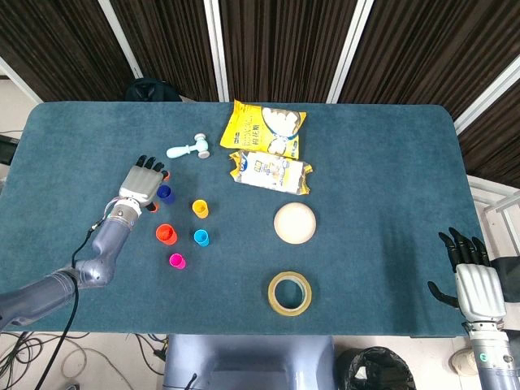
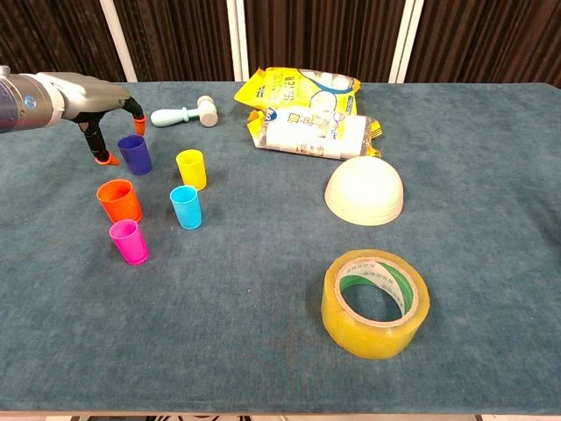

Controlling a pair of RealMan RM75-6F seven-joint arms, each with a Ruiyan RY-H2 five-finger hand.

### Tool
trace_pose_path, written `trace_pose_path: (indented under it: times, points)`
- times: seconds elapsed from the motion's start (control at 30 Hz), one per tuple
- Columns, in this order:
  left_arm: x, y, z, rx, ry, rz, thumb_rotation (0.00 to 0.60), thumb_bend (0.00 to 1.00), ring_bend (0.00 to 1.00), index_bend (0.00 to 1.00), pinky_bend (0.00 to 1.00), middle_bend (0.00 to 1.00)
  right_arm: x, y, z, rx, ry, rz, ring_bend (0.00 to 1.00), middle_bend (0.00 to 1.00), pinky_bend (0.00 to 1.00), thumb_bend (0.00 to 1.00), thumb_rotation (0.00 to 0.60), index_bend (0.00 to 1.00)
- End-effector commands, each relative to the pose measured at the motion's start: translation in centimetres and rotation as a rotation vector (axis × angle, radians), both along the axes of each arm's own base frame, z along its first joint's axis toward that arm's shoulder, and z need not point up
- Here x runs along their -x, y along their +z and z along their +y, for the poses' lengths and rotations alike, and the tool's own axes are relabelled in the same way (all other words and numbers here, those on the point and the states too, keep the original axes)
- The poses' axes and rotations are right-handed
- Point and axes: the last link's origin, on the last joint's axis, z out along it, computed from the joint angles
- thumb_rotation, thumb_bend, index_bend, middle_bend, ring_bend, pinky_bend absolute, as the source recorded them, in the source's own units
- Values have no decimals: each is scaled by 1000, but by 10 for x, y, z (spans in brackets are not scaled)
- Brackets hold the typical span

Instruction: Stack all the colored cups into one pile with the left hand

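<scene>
Several small cups stand apart on the blue table: dark blue (image 1: 165,192) (image 2: 135,153), yellow (image 1: 200,208) (image 2: 191,168), orange (image 1: 166,234) (image 2: 119,201), cyan (image 1: 201,237) (image 2: 186,207) and magenta (image 1: 176,261) (image 2: 129,242). My left hand (image 1: 142,184) (image 2: 95,98) hovers just left of the dark blue cup, fingers spread on either side of it, holding nothing. My right hand (image 1: 471,280) hovers open at the table's near right corner, away from the cups.
A toy mallet (image 1: 190,149) lies behind the cups. Two snack bags (image 1: 264,128) (image 1: 270,171) lie at the back centre. An upturned cream bowl (image 1: 294,223) and a tape roll (image 1: 290,293) sit to the right of the cups.
</scene>
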Motion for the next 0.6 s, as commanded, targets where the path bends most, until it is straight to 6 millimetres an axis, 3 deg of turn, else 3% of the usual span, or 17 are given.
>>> trace_pose_path:
  times: [0.03, 0.6]
  points:
    - [-2, -2, 0, 0, -7, 0, 600, 219, 0, 327, 0, 148, 0, 0, 0, -2, -1, 0, 96, 44, 36, 305, 600, 88]
    - [-8, -10, -1, -11, -55, -6, 600, 259, 0, 421, 0, 196, 0, 0, -1, 2, -8, -16, 96, 44, 36, 305, 600, 89]
